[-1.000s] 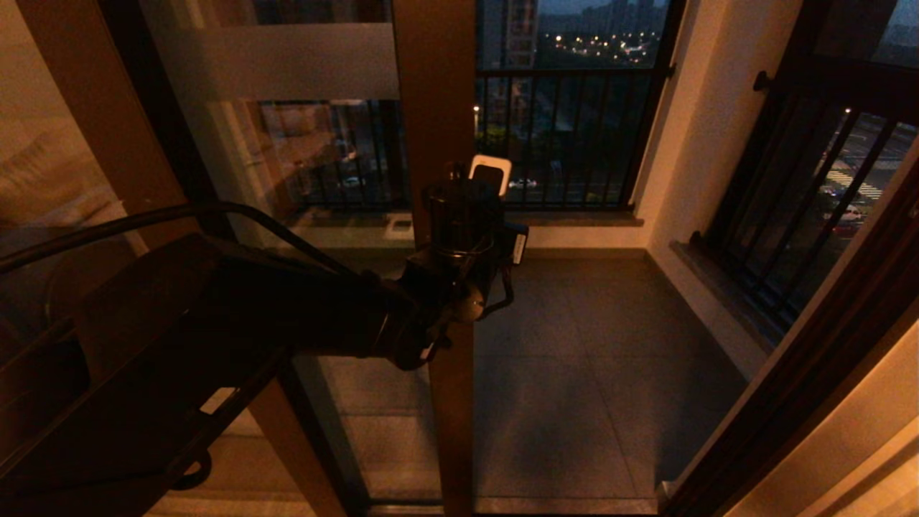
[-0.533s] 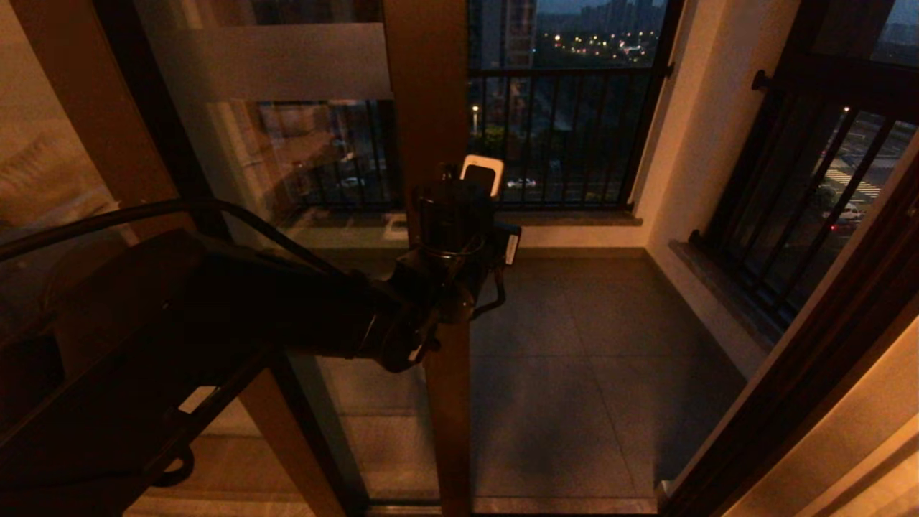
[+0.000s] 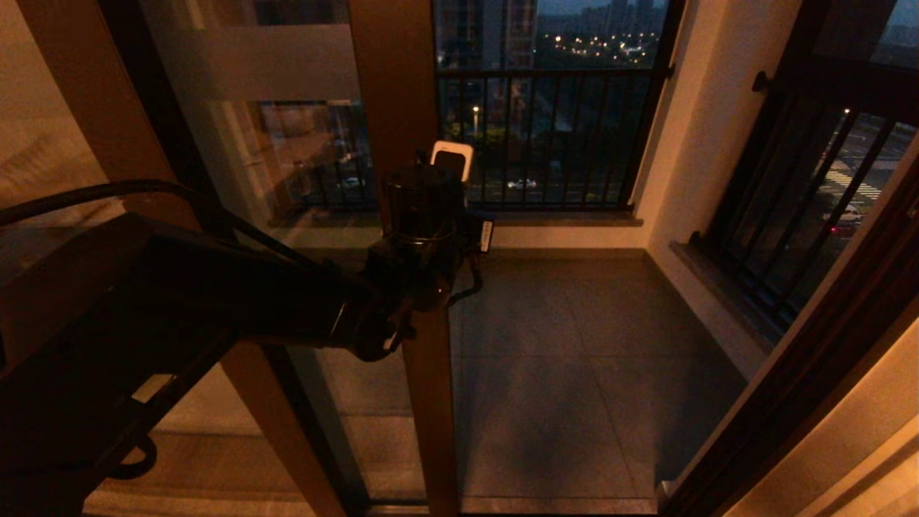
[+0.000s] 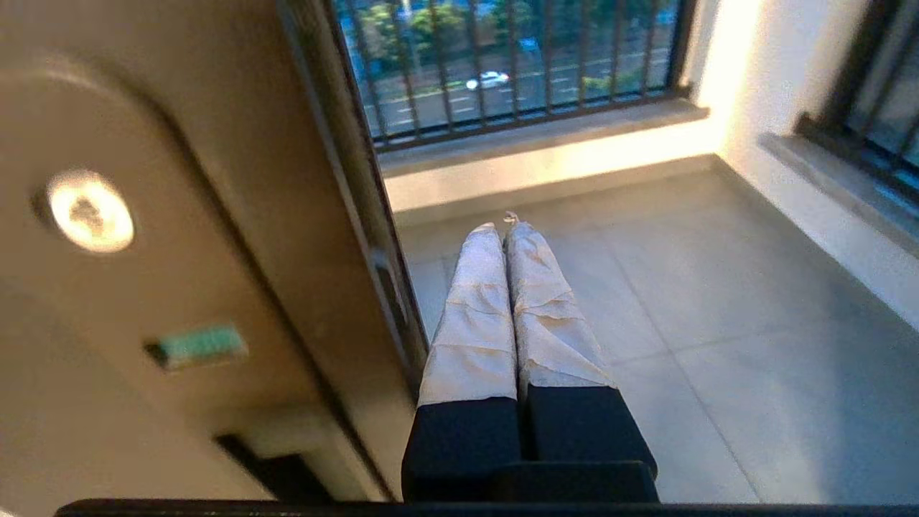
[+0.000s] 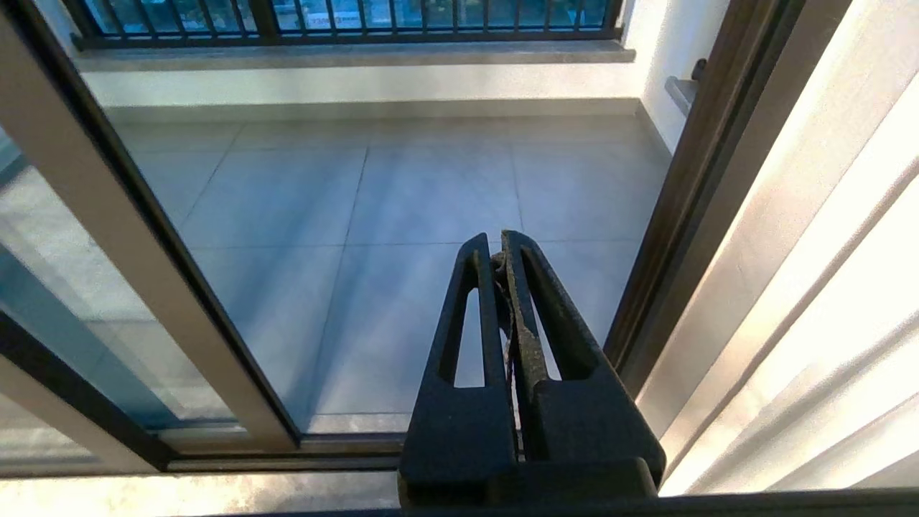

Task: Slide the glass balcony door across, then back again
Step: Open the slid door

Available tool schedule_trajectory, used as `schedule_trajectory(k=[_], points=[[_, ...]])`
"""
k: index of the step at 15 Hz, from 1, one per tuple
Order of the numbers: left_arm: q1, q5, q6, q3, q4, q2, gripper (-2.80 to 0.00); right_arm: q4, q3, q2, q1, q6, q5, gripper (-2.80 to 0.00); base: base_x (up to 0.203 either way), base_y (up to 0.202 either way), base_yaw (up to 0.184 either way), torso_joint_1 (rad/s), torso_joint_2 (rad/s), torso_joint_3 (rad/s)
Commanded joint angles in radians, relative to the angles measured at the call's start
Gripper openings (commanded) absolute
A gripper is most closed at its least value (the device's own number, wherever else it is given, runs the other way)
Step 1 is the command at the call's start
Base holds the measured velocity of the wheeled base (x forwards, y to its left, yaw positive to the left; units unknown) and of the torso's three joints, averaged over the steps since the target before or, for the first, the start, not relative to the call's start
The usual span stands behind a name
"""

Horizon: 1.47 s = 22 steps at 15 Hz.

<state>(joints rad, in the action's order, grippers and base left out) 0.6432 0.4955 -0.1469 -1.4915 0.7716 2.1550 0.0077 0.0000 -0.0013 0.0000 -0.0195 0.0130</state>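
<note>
From the head view, the left gripper (image 3: 451, 159) presses the glass balcony door (image 3: 393, 108) by its stile edge, the doorway half open; the opening slide looks underway. Left wrist view: jaws closed, holding nothing; next, keep pushing sideways. Right wrist view: right gripper (image 5: 499, 248) closed, parked.

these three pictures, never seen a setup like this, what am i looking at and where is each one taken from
It is a two-armed robot at a glass balcony door. The wide picture comes from its head; the other two come from cameras on its wrists. The dark arm on the left is its left arm. The left gripper is shut, holds nothing, and sits beside the door's brown edge. The door is partly open, showing the tiled balcony floor and railing. The right gripper is shut too, parked and pointing at the opening.
</note>
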Motion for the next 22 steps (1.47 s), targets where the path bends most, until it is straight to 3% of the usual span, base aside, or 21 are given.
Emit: schedule_trajectory(k=[1,9,22], points=[[-0.004,-0.003,0.001,0.022,0.005,-0.019,-2.8,0.0,0.003,0.0,0.0,0.0,0.001,-2.8,0.0,0.0,0.0,0.0,0.0,0.0],[-0.073,-0.01,-0.002,0.202,0.089,-0.111,-2.8,0.0,0.003,0.0,0.0,0.0,0.001,-2.8,0.0,0.0,0.0,0.0,0.0,0.0],[-0.16,-0.011,-0.002,0.332,0.172,-0.165,-2.8,0.0,0.003,0.0,0.0,0.0,0.001,-2.8,0.0,0.0,0.0,0.0,0.0,0.0]])
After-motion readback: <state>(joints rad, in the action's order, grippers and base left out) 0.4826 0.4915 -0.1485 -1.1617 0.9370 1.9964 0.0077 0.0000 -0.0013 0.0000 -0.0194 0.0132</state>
